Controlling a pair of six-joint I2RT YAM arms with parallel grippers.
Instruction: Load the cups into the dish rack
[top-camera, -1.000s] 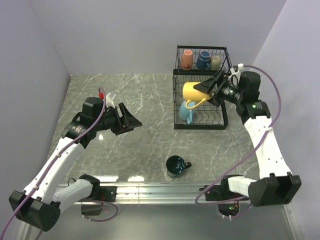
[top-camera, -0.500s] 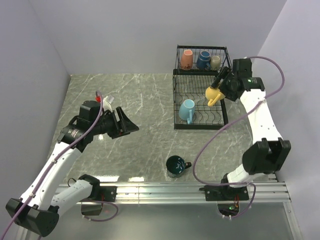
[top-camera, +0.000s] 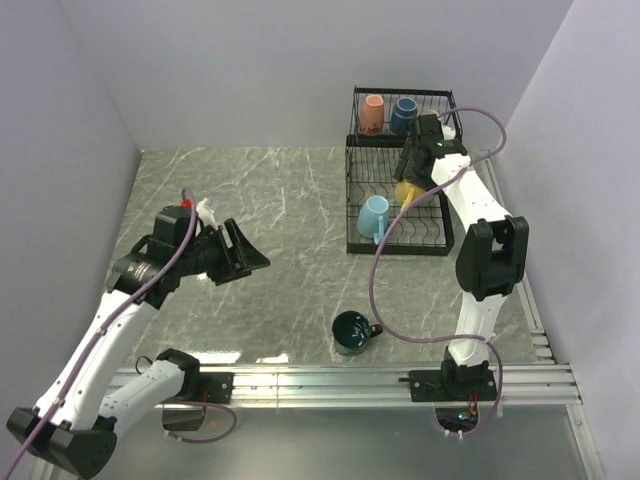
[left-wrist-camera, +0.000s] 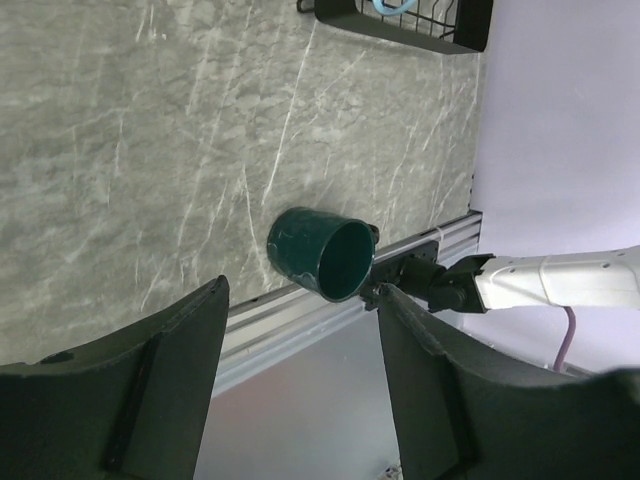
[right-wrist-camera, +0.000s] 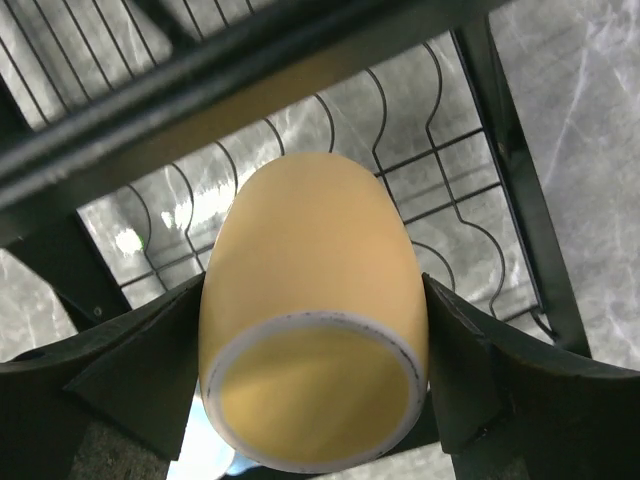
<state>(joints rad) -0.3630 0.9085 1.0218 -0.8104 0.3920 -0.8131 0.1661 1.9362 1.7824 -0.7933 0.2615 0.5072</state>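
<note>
The black wire dish rack (top-camera: 352, 215) stands at the back right. Its upper basket holds an orange-pink cup (top-camera: 372, 114) and a dark navy cup (top-camera: 404, 115); the olive-grey cup is hidden behind my right arm. A light blue cup (top-camera: 373, 217) sits in the lower tray. My right gripper (top-camera: 410, 183) is shut on the yellow cup (right-wrist-camera: 315, 340), bottom-up over the lower tray's wires (right-wrist-camera: 455, 200). The dark teal cup (top-camera: 351, 331) stands on the table near the front edge, also in the left wrist view (left-wrist-camera: 322, 253). My left gripper (top-camera: 250, 256) is open and empty, well left of it.
The marble table (top-camera: 270, 200) ends at a metal rail (top-camera: 330, 378) along the front. Grey walls close the back and both sides. The right arm's purple cable (top-camera: 385, 290) loops down over the table in front of the rack.
My right gripper has carried the yellow cup down over the rack's lower tray. My left gripper has drifted slightly down and left, still open.
</note>
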